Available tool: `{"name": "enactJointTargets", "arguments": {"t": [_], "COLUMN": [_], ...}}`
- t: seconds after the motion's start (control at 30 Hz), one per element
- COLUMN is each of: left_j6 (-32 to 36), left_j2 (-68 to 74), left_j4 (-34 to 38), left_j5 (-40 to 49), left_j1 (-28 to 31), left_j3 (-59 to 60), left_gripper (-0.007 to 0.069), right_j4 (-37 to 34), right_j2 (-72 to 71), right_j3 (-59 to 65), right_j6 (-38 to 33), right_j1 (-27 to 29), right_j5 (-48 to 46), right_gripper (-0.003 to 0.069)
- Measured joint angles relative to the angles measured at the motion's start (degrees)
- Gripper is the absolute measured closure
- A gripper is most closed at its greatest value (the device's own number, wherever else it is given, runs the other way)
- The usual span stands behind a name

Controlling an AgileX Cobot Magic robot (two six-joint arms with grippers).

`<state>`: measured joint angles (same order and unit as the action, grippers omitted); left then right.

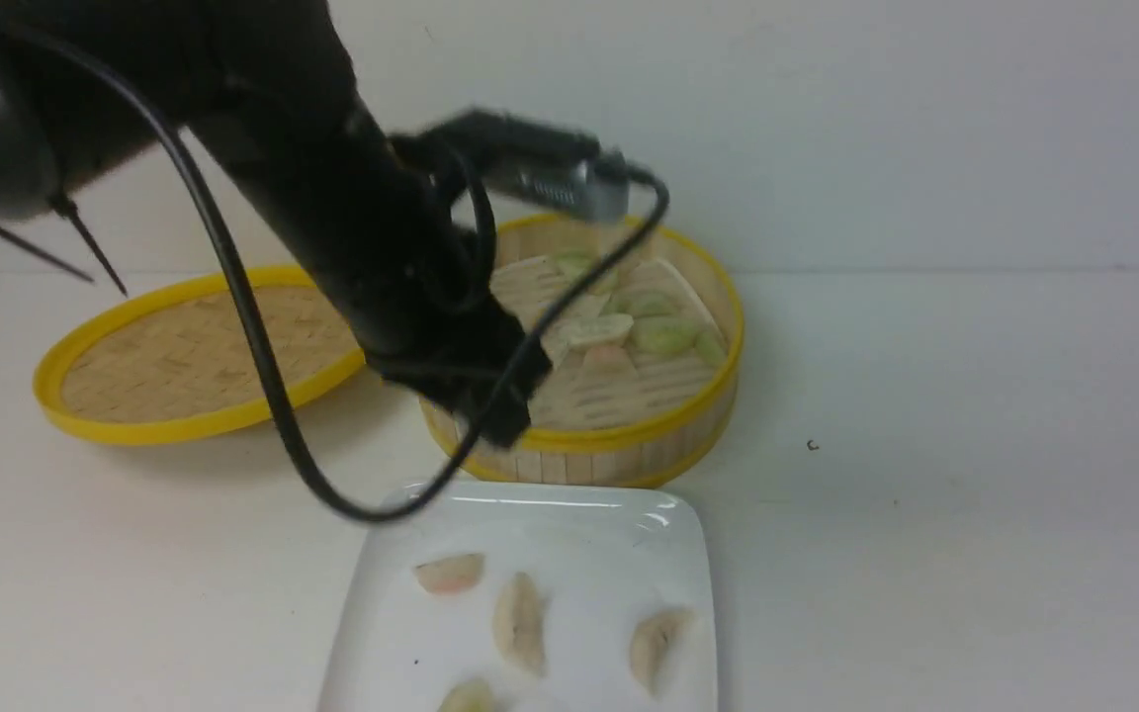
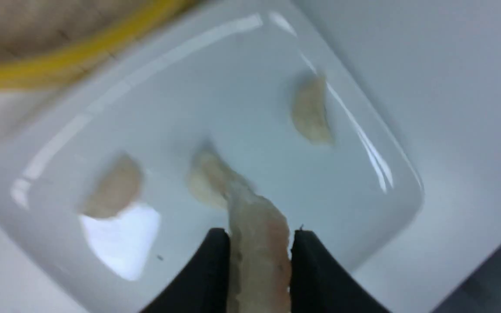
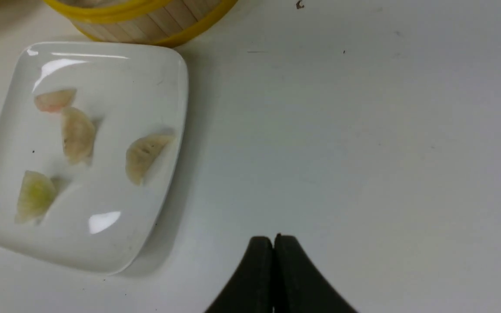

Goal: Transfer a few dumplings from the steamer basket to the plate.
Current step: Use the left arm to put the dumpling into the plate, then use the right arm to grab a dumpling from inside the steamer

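My left gripper is shut on a pale pinkish dumpling, which hangs above the white plate. In the front view this gripper is at the near rim of the steamer basket, just behind the plate. Several dumplings, green and off-white, lie in the basket. Several more lie on the plate, among them an off-white one and a green one. My right gripper is shut and holds nothing, over bare table to the right of the plate.
The shallow yellow-rimmed woven lid lies on the table left of the basket. My left arm and its black cable cross in front of the lid and the basket. A white wall stands behind the table.
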<state>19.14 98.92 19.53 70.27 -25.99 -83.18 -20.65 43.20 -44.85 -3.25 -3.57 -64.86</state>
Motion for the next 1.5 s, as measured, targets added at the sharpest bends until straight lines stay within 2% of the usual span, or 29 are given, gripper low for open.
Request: {"name": "enactJointTargets", "arguments": {"t": [0.17,0.4,0.6,0.7,0.73,0.77,0.8,0.87,0.9,0.93,0.97,1.0,1.17,1.3,1.43,1.5], "left_j6": [0.0,0.0,-0.3,-2.7,-3.1,-4.5,-4.7,-5.2,-5.4,-5.4,-5.4,-5.4,-5.4,-5.3,-5.3,-5.3], "left_j2": [2.1,7.7,10.4,9.5,9.4,7.3,7.0,3.5,0.2,-2.9,-4.0,-7.8,-21.8,-30.0,-37.2,-40.9], "left_j4": [0.1,0.1,1.2,1.0,1.0,0.4,0.4,-0.3,-0.8,-1.0,-1.1,-1.2,-1.6,-1.6,-1.6,-1.6], "left_j5": [-1.9,-7.9,-8.9,-9.0,-9.0,-9.1,-9.1,-8.9,-8.3,-7.2,-7.1,-5.9,-4.8,-5.9,-7.2,-7.4], "left_j1": [-4.1,-5.9,-7.5,-7.2,-7.1,-6.5,-6.3,-4.9,-3.0,-1.3,-0.9,1.6,8.3,10.8,11.8,11.9], "left_j3": [10.0,11.8,11.8,11.0,10.9,10.5,10.4,10.2,10.0,10.0,10.0,10.3,15.0,20.6,26.9,30.1], "left_gripper": [0.0469,0.0456,0.0235,0.0215,0.0222,0.0274,0.0293,0.0391,0.0507,0.0566,0.0573,0.0606,0.0631,0.0631,0.0631,0.0631], "right_j4": [0.0,0.0,-1.3,-4.6,-4.9,-7.4,-8.0,-9.5,-9.9,-9.5,-9.4,-8.1,0.0,4.3,9.2,11.6], "right_j2": [0.0,0.0,0.1,2.6,3.0,6.5,7.0,11.4,15.0,18.6,19.1,22.7,36.2,45.1,54.6,61.0], "right_j3": [0.0,-0.1,-0.1,-1.5,-1.7,-4.1,-4.5,-7.8,-10.7,-13.8,-14.3,-17.5,-29.0,-36.1,-44.3,-50.0], "right_j6": [-0.3,-1.2,-3.9,-8.9,-9.7,-13.2,-13.5,-16.7,-18.2,-18.8,-18.9,-18.9,-15.4,-12.5,-11.7,-11.6], "right_j1": [0.0,0.0,0.0,0.0,0.0,0.0,0.0,-0.3,-1.4,-3.2,-3.2,-6.1,-15.8,-19.9,-23.3,-24.3], "right_j5": [-0.8,-0.9,-0.9,-2.0,-2.4,-4.1,-4.6,-6.0,-6.2,-6.2,-6.2,-6.2,-4.6,-2.9,-1.0,0.7], "right_gripper": [0.0669,0.0669,0.0669,0.0669,0.0669,0.0669,0.0669,0.0669,0.0669,0.0669,0.0669,0.0669,0.0668,0.0648,0.0585,0.0526]}}
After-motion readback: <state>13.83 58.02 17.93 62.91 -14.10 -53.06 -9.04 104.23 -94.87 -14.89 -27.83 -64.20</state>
